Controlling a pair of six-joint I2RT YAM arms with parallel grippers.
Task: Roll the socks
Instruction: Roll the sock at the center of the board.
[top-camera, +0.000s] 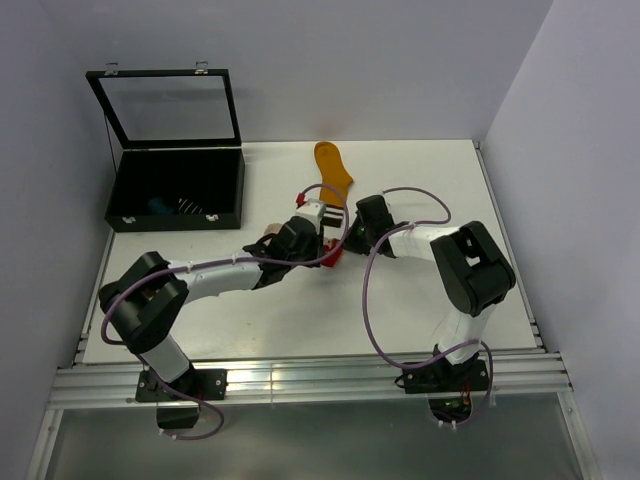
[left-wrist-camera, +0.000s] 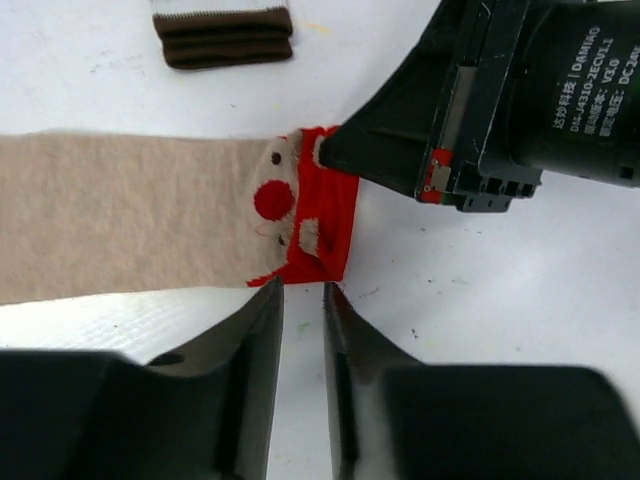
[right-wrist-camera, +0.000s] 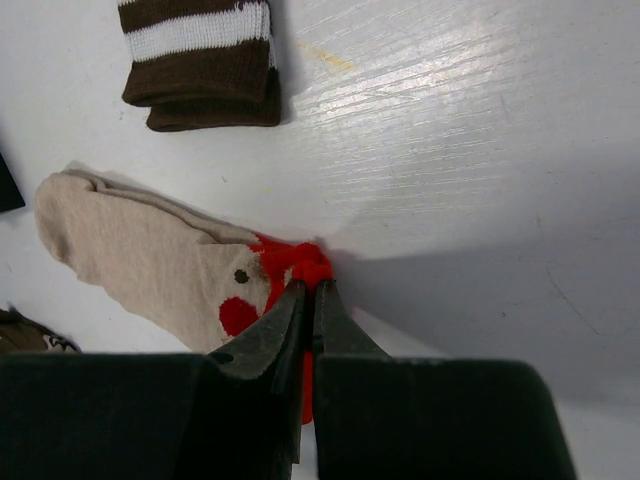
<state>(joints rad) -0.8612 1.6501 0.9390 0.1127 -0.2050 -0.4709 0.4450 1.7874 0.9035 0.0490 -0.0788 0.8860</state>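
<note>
Left gripper (left-wrist-camera: 303, 295): jaws narrowly apart and empty, poised just beside the red end, probably ready to start the roll.
Right gripper (right-wrist-camera: 308, 290): closed, pinching the red end, likely to anchor it for the first turn.
Beige sock (left-wrist-camera: 130, 215): flat on the surface (right-wrist-camera: 450, 130). Long axis runs across the left wrist view, red end pointing right.
Brown sock (right-wrist-camera: 200, 60): beyond, apart.

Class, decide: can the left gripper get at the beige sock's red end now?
Probably yes: the left gripper is right beside the red end, its near edge bare; the right gripper pinches only the far corner.
</note>
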